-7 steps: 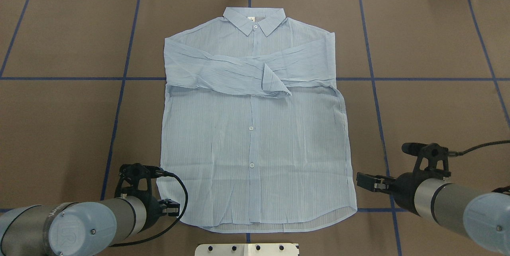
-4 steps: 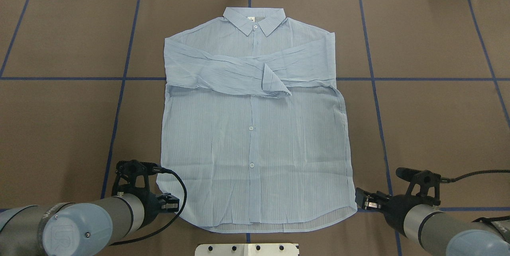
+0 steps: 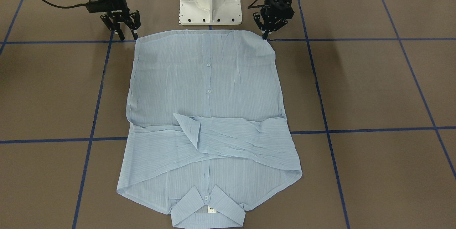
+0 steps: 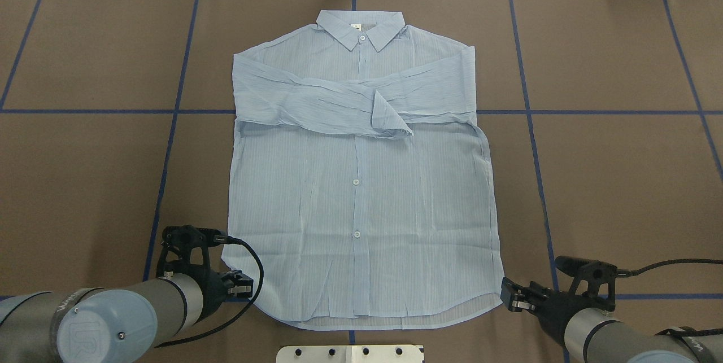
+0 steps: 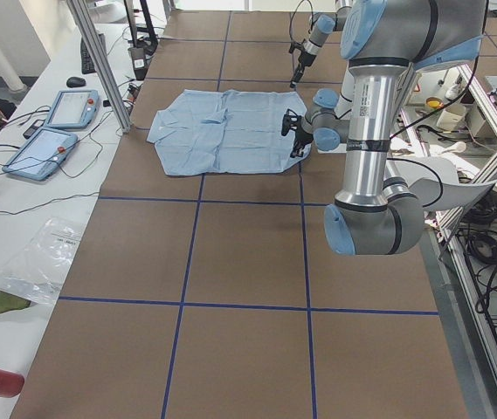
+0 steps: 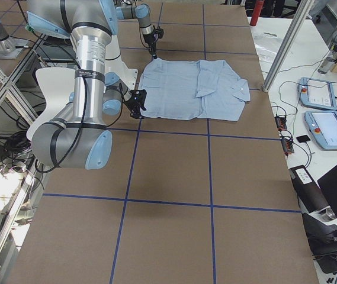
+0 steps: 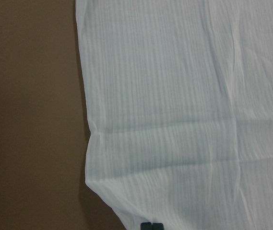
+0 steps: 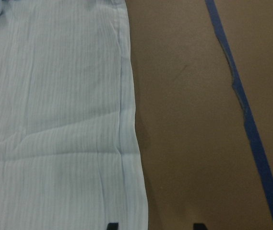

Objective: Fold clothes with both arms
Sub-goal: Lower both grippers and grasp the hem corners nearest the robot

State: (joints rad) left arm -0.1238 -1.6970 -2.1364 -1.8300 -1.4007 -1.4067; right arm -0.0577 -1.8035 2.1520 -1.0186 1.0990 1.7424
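Brown paper covers the table [image 4: 621,182]; the shirt [image 4: 361,210] lies flat on it, buttons up, collar [image 4: 361,29] at the far side, both sleeves [image 4: 316,106] crossed over the chest, hem nearest the robot; within the last second the right gripper [image 4: 508,297] has dropped back from beside the side seam to the hem's right corner, fingers half open, one over the cloth edge, one over bare table, holding nothing; the left gripper [image 4: 244,287] has barely shifted at the opposite corner, fingertips pressed together, and whether they pinch cloth I cannot tell; both corners now seem lined up for a paired grasp, probably to carry the hem toward the collar.
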